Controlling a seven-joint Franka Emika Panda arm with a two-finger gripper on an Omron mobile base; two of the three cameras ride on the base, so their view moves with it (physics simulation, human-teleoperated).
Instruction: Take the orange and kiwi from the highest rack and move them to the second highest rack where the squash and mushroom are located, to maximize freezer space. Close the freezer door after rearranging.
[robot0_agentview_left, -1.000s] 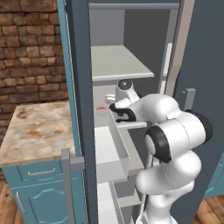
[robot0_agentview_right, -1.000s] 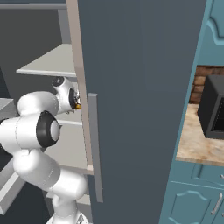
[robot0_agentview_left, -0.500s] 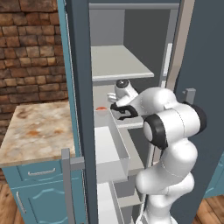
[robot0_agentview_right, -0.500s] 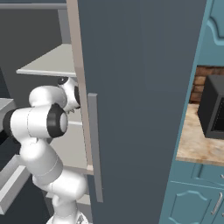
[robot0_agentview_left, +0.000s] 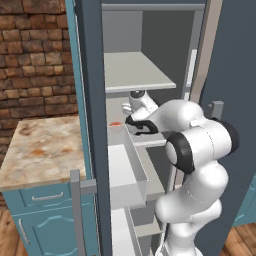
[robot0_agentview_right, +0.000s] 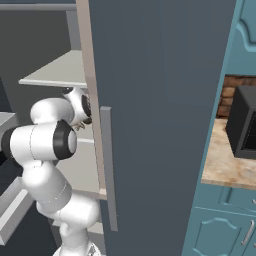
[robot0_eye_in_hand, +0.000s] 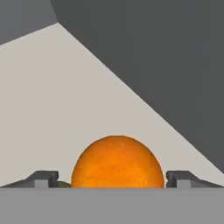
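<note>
Gripper (robot0_eye_in_hand: 117, 178) jaws stand wide, with the orange (robot0_eye_in_hand: 117, 162) sitting squarely between the two dark fingertips (robot0_eye_in_hand: 43, 178); a narrow gap shows on each side of the fruit, so the tips flank it without pressing on it. In the hand view the orange rests on a pale shelf (robot0_eye_in_hand: 65, 113), and a small sliver of green peeks out at its lower left edge, too little to identify. Beyond the orange the pale surface runs to a dark grey inner wall (robot0_eye_in_hand: 153, 57) of the freezer.

From the left base view, the gripper (robot0_agentview_left: 131, 121) is reached into the open freezer, beneath the upper shelf board (robot0_agentview_left: 135, 72) and just above the pulled-out drawer (robot0_agentview_left: 126, 167). A small reddish-orange spot (robot0_agentview_left: 115, 124) shows just to the left of the hand, at the rear edge of that drawer. The white arm (robot0_agentview_left: 197, 150) bends out of the freezer toward the camera. To the left of the freezer stands a marble-topped counter (robot0_agentview_left: 42, 147) on teal cabinets, with a brick wall (robot0_agentview_left: 35, 55) behind it.

In the right base view, the closed fridge door beside the open freezer fills the middle of the view; the arm (robot0_agentview_right: 42, 145) reaches in to the left of it, and a dark microwave (robot0_agentview_right: 242, 122) sits on a counter to the door's right.
</note>
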